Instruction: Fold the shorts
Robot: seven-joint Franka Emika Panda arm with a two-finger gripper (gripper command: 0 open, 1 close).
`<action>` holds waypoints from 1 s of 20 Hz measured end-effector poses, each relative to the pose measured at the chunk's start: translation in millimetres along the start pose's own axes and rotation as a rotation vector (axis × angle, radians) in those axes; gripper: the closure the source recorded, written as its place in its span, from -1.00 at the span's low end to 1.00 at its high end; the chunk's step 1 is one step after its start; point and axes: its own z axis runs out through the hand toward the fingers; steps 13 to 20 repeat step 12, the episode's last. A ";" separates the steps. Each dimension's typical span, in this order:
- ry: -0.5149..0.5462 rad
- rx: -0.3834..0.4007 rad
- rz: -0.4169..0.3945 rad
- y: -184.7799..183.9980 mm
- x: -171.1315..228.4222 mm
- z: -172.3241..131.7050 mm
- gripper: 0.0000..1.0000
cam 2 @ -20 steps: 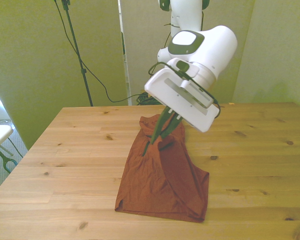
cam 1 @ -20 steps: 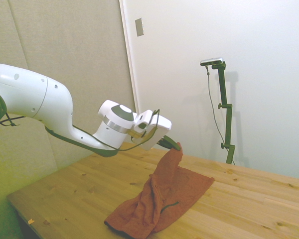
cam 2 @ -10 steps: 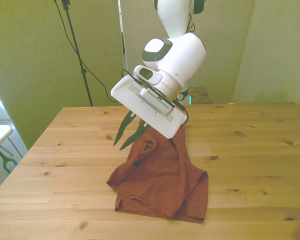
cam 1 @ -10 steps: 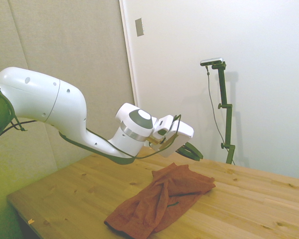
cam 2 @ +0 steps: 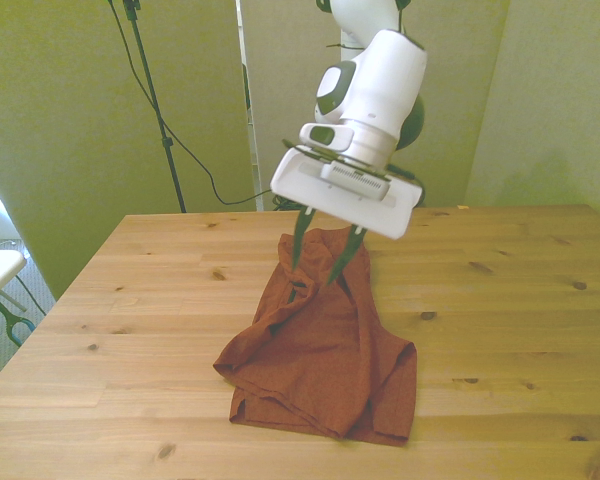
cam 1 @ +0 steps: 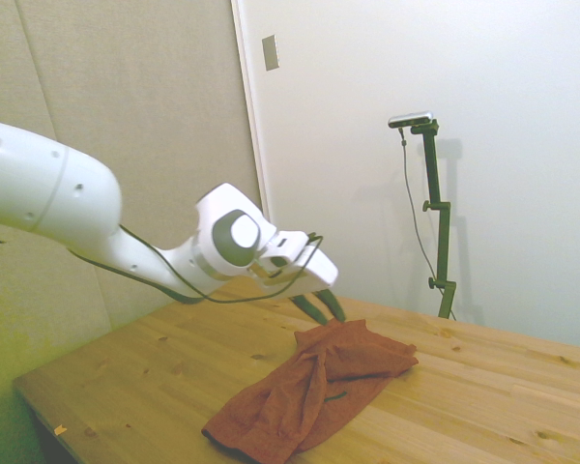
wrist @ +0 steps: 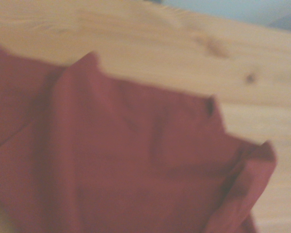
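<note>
Your wooden table (cam 2: 500, 300) carries the shorts (cam 2: 320, 360), rumpled and partly folded over (rust-orange, blurred in the wrist view). Above their far edge hangs the gripper (cam 2: 323, 262), fingers spread, grasping nothing.

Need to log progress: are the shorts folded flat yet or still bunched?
Still bunched. The shorts lie in a rumpled heap on the table, edges uneven; the open gripper hovers over their far end.

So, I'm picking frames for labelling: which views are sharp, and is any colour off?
Wrist view: soft blur, the shorts lack weave detail. Side view: sharp, greenish tint at its left edge. Front view: sharp, walls tinted yellow-green, open gripper crisp.
</note>
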 end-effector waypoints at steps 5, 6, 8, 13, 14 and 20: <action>-0.313 0.043 -0.026 28.2 -95.8 -55.7 -1.00; -0.379 0.049 -0.042 36.8 -113.8 -65.7 -1.00; -0.497 0.067 -0.089 54.6 -143.2 -88.9 -1.00; -0.553 0.065 -0.126 102.5 -168.8 -134.5 -1.00; -0.553 0.065 -0.126 102.5 -168.8 -134.5 -1.00; -0.553 0.065 -0.126 102.5 -168.8 -134.5 -1.00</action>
